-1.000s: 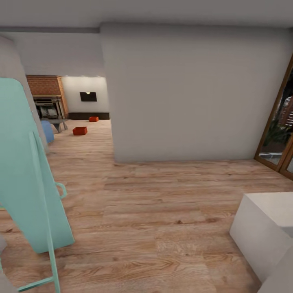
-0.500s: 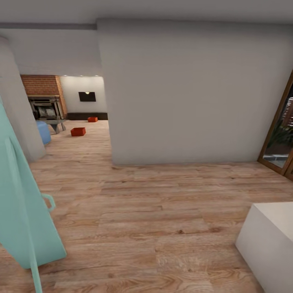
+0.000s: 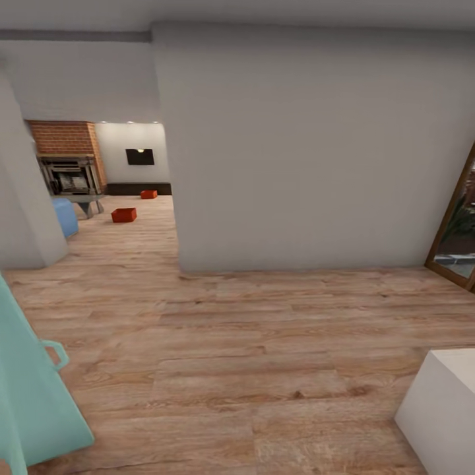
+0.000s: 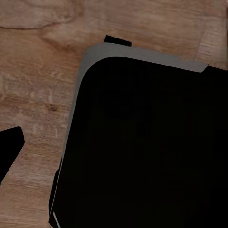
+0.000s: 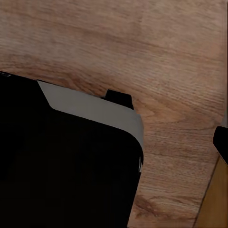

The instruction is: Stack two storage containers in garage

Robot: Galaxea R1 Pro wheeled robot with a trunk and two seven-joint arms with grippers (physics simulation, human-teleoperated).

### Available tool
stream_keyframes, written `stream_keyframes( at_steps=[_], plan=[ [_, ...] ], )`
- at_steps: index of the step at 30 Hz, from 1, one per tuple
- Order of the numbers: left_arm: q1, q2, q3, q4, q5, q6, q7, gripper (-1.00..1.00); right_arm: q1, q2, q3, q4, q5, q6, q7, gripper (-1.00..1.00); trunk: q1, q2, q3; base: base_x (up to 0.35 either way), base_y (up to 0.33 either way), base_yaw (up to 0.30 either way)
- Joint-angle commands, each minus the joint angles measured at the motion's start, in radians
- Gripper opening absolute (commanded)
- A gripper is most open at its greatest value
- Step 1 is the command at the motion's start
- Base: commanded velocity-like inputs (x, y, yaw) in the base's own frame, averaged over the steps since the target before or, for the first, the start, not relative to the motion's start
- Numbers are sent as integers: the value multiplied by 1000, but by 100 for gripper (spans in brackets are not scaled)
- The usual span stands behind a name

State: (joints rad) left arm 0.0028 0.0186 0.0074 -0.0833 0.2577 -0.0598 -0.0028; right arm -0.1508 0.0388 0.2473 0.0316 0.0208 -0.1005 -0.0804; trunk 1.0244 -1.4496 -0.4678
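Observation:
The two storage containers stand far off on the light wood planks of the living room, seen through the opening at the left of the head view. The nearer orange-red bin (image 3: pixel 124 214) is in the open. The farther one (image 3: pixel 149 194) sits close to the low dark bench (image 3: pixel 138 189). A brick fireplace (image 3: pixel 66 152) and a black wall TV (image 3: pixel 140 156) stand behind them. A single dark fingertip (image 4: pixel 8 145) shows at the edge of the left wrist view over plank floor, and another fingertip (image 5: pixel 222 140) at the edge of the right wrist view.
A broad pale wall block (image 3: pixel 297 152) fills the middle, with a pale pillar (image 3: pixel 23 198) at the left and the passage between them. A teal object (image 3: pixel 30 396) leans at lower left. A white box (image 3: pixel 442 409), a wood-framed glass door (image 3: pixel 455 224) and a blue seat (image 3: pixel 64 216) also show.
The whole head view has shifted: the teal object has slid down and left and the white box down and right. The bins keep their places on the floor.

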Motion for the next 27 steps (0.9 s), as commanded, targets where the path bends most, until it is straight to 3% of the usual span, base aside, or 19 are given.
stream_keyframes(
  at_steps=[1, 22, 27],
  plan=[
    [0, 0, 0, -1, 4, -1, 0, 100, 0, -1, 3, 3, 2, -3, -4, 100, 1, 0, -1, 323, 0, 0],
    [0, 0, 0, -2, 3, -2, 0, 100, 2, 1, 2, 1, 0, -15, -3, 100, 1, 0, -1, 323, 0, 0],
    [0, 0, 0, -1, 3, -2, 0, 100, 2, -2, 1, 1, 2, -19, -3, 100, 1, 0, -1, 323, 0, 136]
  ],
)
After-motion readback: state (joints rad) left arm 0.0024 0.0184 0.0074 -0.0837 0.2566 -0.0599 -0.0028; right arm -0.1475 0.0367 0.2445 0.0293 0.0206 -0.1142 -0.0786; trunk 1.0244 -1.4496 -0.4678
